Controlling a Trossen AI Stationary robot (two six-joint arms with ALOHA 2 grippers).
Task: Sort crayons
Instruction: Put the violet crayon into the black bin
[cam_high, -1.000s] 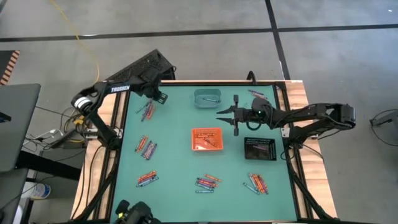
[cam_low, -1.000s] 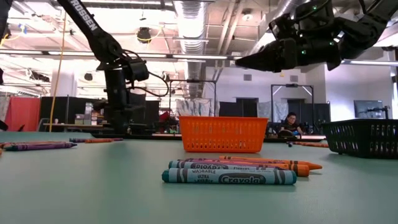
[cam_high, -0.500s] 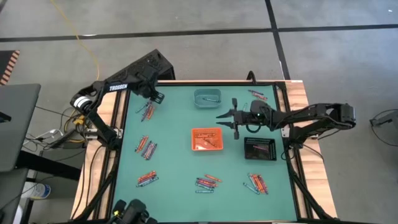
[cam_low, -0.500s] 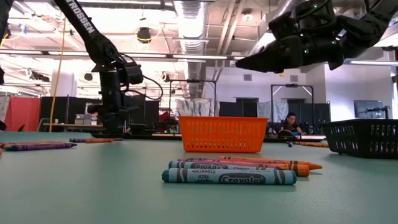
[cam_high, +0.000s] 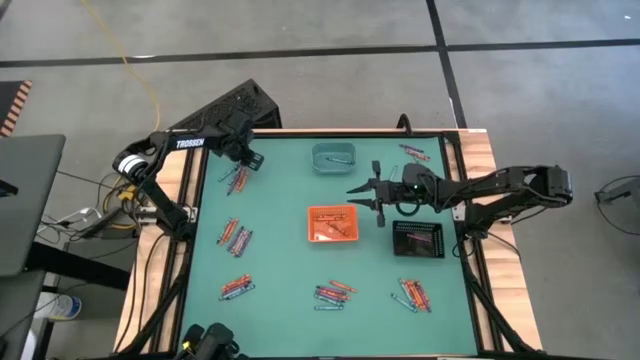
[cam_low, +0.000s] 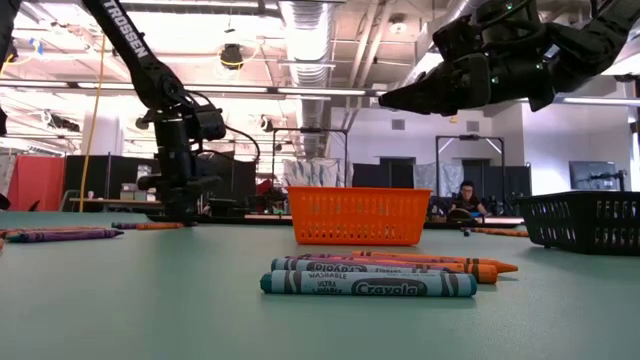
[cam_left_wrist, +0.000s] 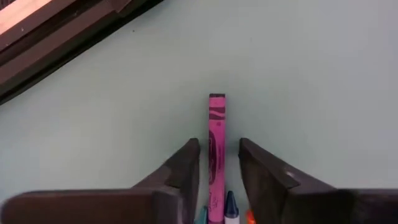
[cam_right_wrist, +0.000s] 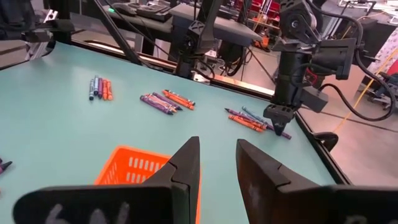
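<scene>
Left gripper (cam_high: 243, 166) is down at the far-left crayon cluster (cam_high: 236, 179) on the green table (cam_high: 280, 250). In the left wrist view a pink crayon (cam_left_wrist: 216, 149) lies flat on the mat between the two dark fingers (cam_left_wrist: 184, 171), its long axis running straight out along the gripper's forward line, flat end away from the wrist. The fingers stand just beside it on either side, spread with thin gaps; contact cannot be told. A blue tip (cam_left_wrist: 230, 204) and an orange bit sit next to it, close under the wrist.

Low view: the left gripper (cam_low: 180, 205) points straight down to the tabletop, crayons (cam_low: 150, 225) lying lengthwise beside it.

Right gripper (cam_high: 368, 190) hovers above the table just right of the orange tray (cam_high: 333, 223), fingers spread and holding nothing; its wrist view shows the gap between the fingers (cam_right_wrist: 180, 174) empty, with the orange tray (cam_right_wrist: 134, 171) below.

Other crayons are in loose bunches: left middle (cam_high: 234, 236), near-left (cam_high: 236, 287), near-centre (cam_high: 333, 293), near-right (cam_high: 411, 294), a few at the far right edge (cam_high: 411, 151). Most lie flat, roughly parallel within each bunch. Near the low camera a teal crayon (cam_low: 368, 284) lies crosswise, tip pointing left, with orange ones (cam_low: 440, 263) behind it pointing right.

Teal tray (cam_high: 333, 157) sits at far centre, black basket (cam_high: 417, 239) to the right of the orange tray; a few crayons lie inside the orange one.
</scene>
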